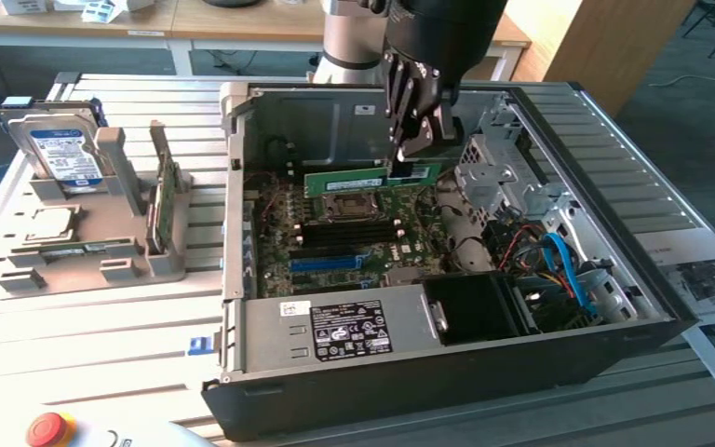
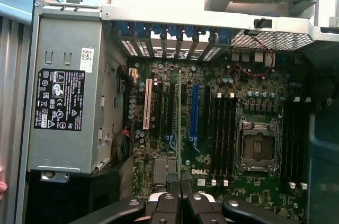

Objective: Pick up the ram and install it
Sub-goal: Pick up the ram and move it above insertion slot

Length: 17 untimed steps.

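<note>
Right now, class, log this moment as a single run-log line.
gripper: shut on ram | ram: held above motherboard inside case | installed: not yet

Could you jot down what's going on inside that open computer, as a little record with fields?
Tool: shut on the ram, gripping one end
Ram: held on edge above the motherboard, inside the open computer case
Memory slots: black, beside the processor socket
Outside the case: hard drive standing in a grey holder, on the exterior view's left

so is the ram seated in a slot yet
No, the claw holds the ram in the air above the motherboard, clear of the slots.
</note>
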{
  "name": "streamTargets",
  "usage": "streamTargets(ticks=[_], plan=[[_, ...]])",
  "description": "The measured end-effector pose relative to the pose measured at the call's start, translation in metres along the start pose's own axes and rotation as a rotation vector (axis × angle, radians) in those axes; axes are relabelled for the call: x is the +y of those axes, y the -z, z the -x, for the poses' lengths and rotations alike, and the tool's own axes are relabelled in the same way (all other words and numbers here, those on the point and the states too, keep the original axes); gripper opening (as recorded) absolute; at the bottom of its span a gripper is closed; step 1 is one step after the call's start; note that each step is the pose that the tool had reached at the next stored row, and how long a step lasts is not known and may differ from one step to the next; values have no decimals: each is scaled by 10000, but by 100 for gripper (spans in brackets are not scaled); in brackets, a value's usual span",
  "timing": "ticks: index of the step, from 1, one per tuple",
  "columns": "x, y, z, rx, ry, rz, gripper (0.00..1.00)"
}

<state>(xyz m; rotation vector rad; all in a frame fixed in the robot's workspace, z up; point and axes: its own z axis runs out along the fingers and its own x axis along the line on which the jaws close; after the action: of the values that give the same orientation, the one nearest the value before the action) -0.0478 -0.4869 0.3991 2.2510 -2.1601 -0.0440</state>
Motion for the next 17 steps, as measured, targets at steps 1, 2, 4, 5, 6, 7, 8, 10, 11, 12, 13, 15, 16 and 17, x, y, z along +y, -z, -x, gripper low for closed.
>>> streamTargets(ticks=[1,2,4,5,6,7,8,10,11,12,13,15,16,17], plan=[[0,0,0,0,0,0,12],[0,1,0,1,0,0,12],[0,0,0,0,0,0,12],[0,-1,1,1,0,1,12],[0,-1,8,3,-1,1,12],[-3,-3,18,2,-1,1,12],[-6,-4,32,1,-1,1,12],[-15,-5,63,1,0,0,12],[-42,-8,157,1,-2,0,12],[-52,-10,203,0,-16,0,12],[-54,-10,220,0,-57,0,12],[-54,-10,220,-1,-68,0,12],[-54,-10,221,-3,-115,-1,12],[-53,-10,221,-6,-196,-1,12]])
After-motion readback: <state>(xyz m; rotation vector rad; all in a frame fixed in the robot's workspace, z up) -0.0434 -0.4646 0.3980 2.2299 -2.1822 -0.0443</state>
